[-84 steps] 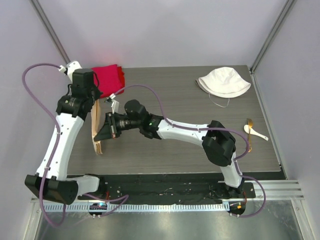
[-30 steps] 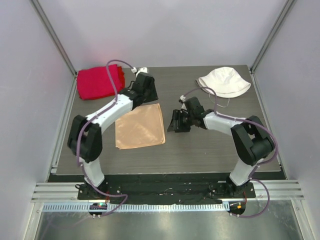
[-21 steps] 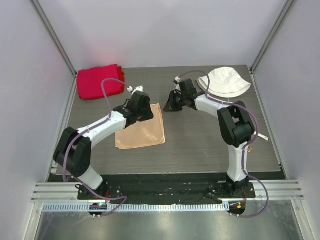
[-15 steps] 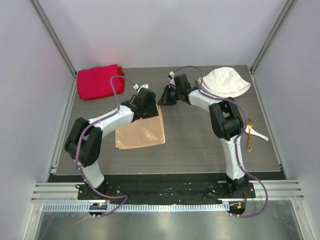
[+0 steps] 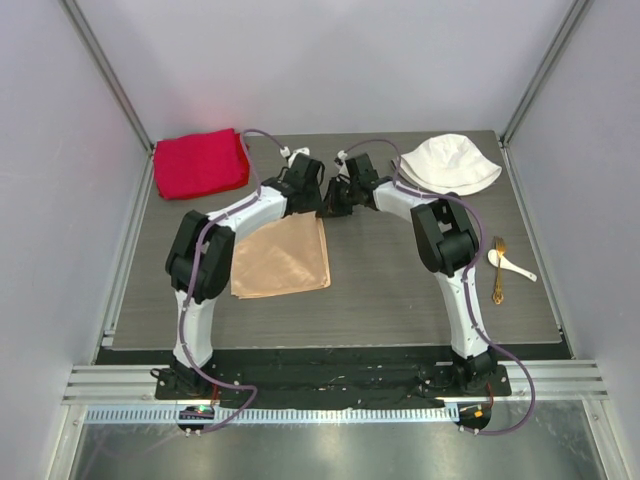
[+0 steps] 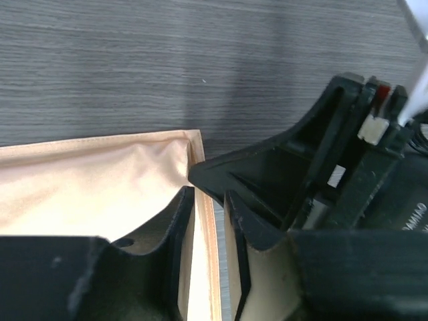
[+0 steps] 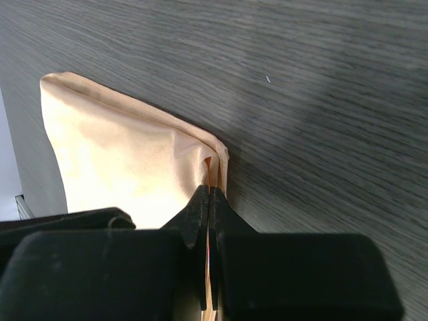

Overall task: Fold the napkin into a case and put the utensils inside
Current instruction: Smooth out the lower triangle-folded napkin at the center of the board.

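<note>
The peach-tan napkin (image 5: 280,260) lies flat on the table, left of centre. Both grippers meet at its far right corner. My right gripper (image 7: 210,188) is shut on that corner, and a thin strip of the napkin (image 7: 120,154) shows between its jaws. My left gripper (image 6: 208,199) straddles the napkin's (image 6: 87,187) right hem just beside it, jaws narrowly apart with the hem and a sliver of table showing in the gap. In the top view the left gripper (image 5: 314,206) and right gripper (image 5: 333,204) nearly touch. The utensils, a white spoon (image 5: 510,264) and a gold fork (image 5: 497,272), lie far right.
A thick red cloth (image 5: 200,163) sits at the far left corner of the table. A white bucket hat (image 5: 448,163) rests at the far right. The right gripper's black body (image 6: 334,200) fills the right side of the left wrist view.
Both arms swung in to the napkin's far right corner. The right gripper shut on that corner. The left jaws have opened slightly around the hem.
</note>
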